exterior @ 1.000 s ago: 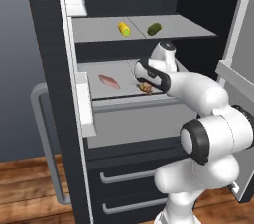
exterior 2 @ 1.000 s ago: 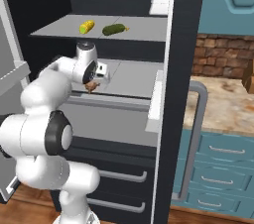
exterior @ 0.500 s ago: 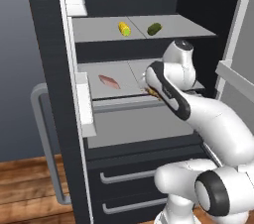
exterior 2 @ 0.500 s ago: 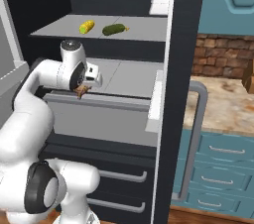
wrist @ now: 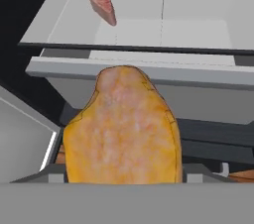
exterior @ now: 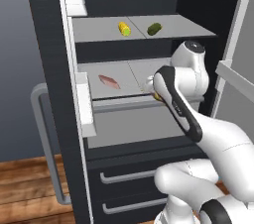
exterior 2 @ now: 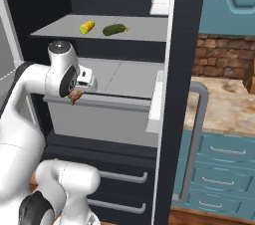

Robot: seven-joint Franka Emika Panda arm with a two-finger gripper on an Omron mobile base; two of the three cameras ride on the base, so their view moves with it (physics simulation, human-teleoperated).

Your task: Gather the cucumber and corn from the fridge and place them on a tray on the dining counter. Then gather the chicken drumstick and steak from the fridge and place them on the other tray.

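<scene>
Fridge point(exterior: 49, 69) interior, chicken drumstick point(wrist: 121, 129) masking end effector point(wrist: 121, 176) fingertips

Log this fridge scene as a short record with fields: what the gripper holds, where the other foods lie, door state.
gripper: gripper shut on the chicken drumstick, in front of the lower shelf's edge
steak: steak lies flat on the lower shelf
corn: corn on the upper shelf, left of the cucumber
cucumber: cucumber on the upper shelf, apart from the corn
fridge: fridge doors open
</scene>
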